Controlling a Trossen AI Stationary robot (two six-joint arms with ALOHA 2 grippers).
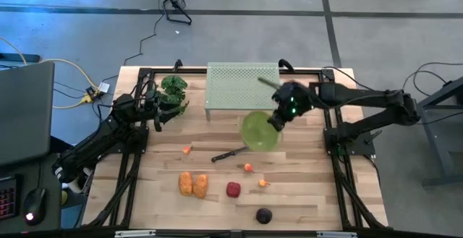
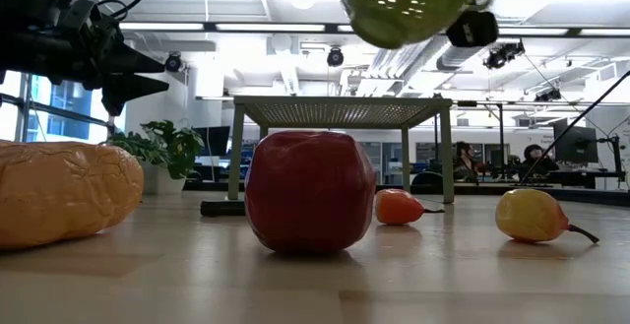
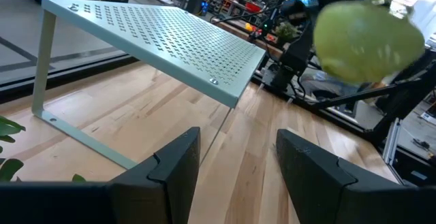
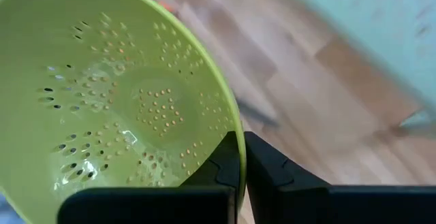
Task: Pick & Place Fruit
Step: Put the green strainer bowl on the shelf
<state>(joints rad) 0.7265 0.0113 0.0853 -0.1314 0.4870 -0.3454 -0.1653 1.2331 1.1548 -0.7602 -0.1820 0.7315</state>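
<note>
Nearest the low camera, an orange oblong fruit (image 2: 61,192) fills the left edge, lumpy-skinned, with the red apple-like fruit (image 2: 309,192) just right of it, glossy and blocky, both resting on the wooden counter (image 2: 394,285). Behind stand a small orange-red fruit (image 2: 398,207) and a yellowish-orange one (image 2: 533,215), each with a thin stem.

Only the high view shows the whole spread: two orange oblong pieces (image 1: 193,184) touching side by side, the red one (image 1: 233,189) just beside them, a dark purple round fruit (image 1: 264,215) nearest the front edge, and tiny orange-red ones (image 1: 249,168) scattered apart around a slim dark knife (image 1: 229,154). A leafy green bunch (image 1: 173,86) lies beside the perforated pale-green shelf (image 1: 243,87).

The right gripper (image 4: 242,157) holds a green colander (image 4: 116,101) clear above the counter, its jaws pinching the rim; the right wrist view alone reveals the clusters of holes inside the bowl.

The left gripper (image 3: 235,157) hovers near the leafy bunch, jaws spread with nothing between them, facing the shelf.
</note>
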